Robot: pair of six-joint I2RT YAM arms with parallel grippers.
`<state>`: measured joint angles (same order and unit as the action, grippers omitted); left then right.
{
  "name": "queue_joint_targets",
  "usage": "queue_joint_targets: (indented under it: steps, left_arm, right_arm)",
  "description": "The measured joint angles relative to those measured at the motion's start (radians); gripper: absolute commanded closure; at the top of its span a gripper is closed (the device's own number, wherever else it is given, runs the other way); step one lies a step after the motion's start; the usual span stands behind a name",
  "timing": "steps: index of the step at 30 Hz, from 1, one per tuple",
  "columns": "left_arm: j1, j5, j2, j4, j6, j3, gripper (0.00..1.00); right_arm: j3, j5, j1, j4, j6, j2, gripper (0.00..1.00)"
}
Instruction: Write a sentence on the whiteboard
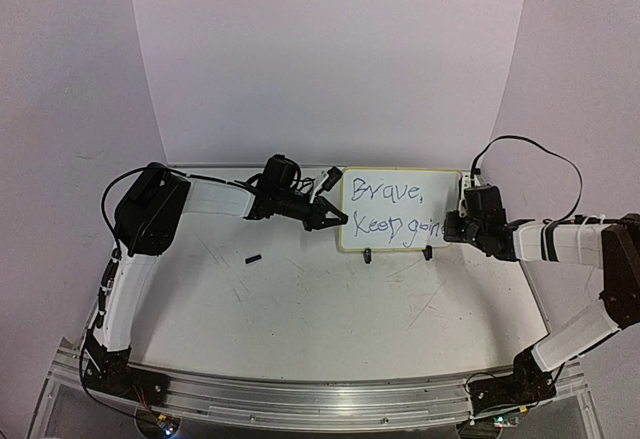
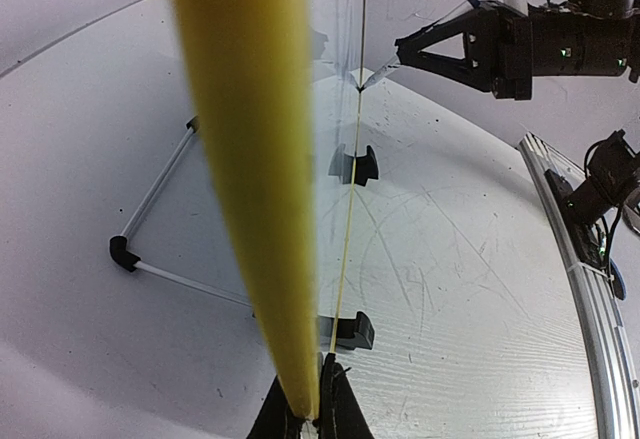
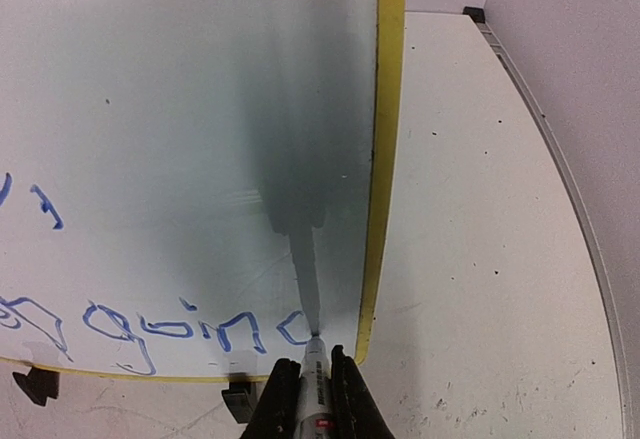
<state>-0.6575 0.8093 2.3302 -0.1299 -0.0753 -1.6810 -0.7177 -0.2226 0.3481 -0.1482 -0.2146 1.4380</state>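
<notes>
Right wrist view: right pincer (image 3: 312,367) clamped on a marker (image 3: 313,391), tip on the whiteboard (image 3: 180,109) at its lower right corner, mid-letter! Blue ink reads "Brave, Keep goin", the closing g looking half-formed. Board stands upright on the table (image 1: 300,299), far middle, left pincer (image 2: 312,404) pinching its left edge. Next, I'd say: curl that tail without running off the edge; marker's print unreadable

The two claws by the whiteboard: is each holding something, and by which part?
The right gripper holds a marker by its barrel, tip on the whiteboard. The left gripper pinches the whiteboard's yellow side rim.
</notes>
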Motion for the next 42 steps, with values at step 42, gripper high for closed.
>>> queue_joint_targets:
  steps: [42]
  left_arm:
    - [0.0, 0.0, 0.0, 0.0, 0.001, 0.0, 1.0]
  right_arm:
    - [0.0, 0.013, 0.0, 0.02, -0.029, 0.035, 1.0]
